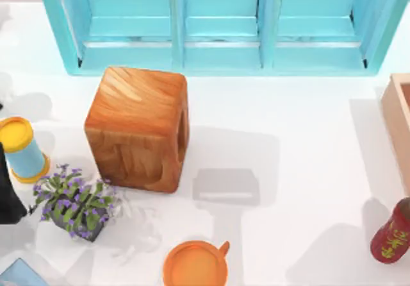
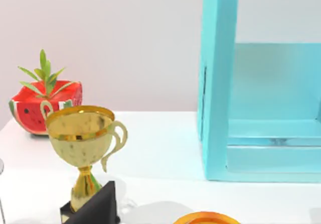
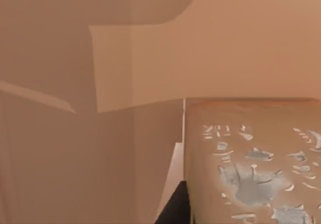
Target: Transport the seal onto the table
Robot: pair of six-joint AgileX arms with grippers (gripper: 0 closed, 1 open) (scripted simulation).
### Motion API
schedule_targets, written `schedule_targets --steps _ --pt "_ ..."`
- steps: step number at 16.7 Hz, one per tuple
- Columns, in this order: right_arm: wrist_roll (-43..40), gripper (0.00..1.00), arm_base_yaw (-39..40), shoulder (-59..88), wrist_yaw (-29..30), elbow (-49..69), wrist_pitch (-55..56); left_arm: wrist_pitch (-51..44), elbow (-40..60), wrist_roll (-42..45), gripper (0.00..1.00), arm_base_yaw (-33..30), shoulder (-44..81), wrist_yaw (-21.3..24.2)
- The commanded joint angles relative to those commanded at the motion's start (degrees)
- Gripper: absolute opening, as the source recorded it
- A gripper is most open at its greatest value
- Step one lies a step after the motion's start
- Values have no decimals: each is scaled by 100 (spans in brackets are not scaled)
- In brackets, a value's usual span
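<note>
The seal (image 3: 251,163) is a tan-beige block with pale flaked marks on its face. In the right wrist view it sits very close, with plain tan-brown walls behind it. A dark part of my right gripper (image 3: 173,209) shows right against the seal's edge. The table (image 1: 301,138) is the broad white surface in the top view, with a soft grey shadow near its middle. My left arm (image 1: 8,193) stays parked at the table's left edge.
A large orange-brown wooden cube (image 1: 138,129) stands left of centre before the turquoise shelf unit (image 1: 221,26). A pale wooden box (image 1: 398,126) and red bottle (image 1: 392,235) are at the right edge. A yellow-blue can (image 1: 22,148), flowering plant (image 1: 75,202) and orange cup (image 1: 195,265) are at the front left.
</note>
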Motion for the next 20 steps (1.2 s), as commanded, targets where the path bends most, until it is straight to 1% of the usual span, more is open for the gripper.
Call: schedule_targets --steps 4,6,9,11,13,17,20 --pt "85 0 44 -7 21 81 -75 0 0 0 100 0 0 0" --pt "408 0 243 9 74 389 -356 0 0 0 100 0 0 0" --pt "1331 0 799 -15 173 1157 -1067 0 0 0 100 0 0 0" --pt "2018 0 1303 -84 203 1657 -1633 0 0 0 100 0 0 0" --pt "2487 0 1843 -203 188 2041 -2204 0 0 0 100 0 0 0" --pt "2976 0 2732 -624 83 2503 -3124 0 0 0 100 0 0 0" --pt "3062 0 3050 -841 18 2610 -3439 0 0 0 100 0 0 0"
